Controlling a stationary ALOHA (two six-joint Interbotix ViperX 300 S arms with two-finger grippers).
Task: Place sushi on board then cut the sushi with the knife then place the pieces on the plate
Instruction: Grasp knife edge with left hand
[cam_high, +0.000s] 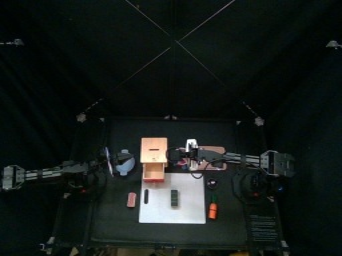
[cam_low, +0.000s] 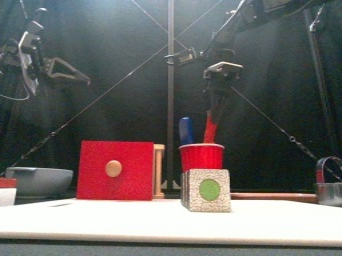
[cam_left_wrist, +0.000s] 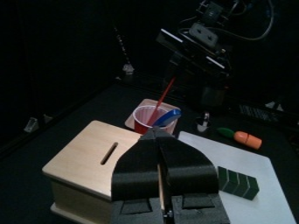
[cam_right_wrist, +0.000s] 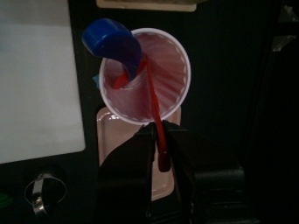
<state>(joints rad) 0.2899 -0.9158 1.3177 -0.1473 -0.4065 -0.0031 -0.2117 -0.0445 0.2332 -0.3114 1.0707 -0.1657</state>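
A dark green sushi roll (cam_high: 175, 197) lies on the white cutting board (cam_high: 194, 210); the front view shows its end with a green centre (cam_low: 205, 190). Behind the board stands the red cup (cam_low: 203, 157) with a blue knife (cam_low: 186, 130) and a red knife (cam_low: 209, 124) in it. My right gripper (cam_low: 214, 92) hangs over the cup, shut on the red knife's (cam_right_wrist: 156, 131) upper end. The knife's lower end is still inside the cup (cam_right_wrist: 163, 70). My left gripper (cam_left_wrist: 163, 171) is shut and holds nothing, hovering above the wooden box (cam_left_wrist: 100, 162).
The wooden box with its red drawer front (cam_low: 114, 170) stands left of the cup. A blue-grey bowl (cam_low: 40, 181) sits at the far left and a metal cutter (cam_low: 329, 170) at the far right. An orange toy (cam_high: 211, 209) and a red toy (cam_high: 131, 199) flank the board.
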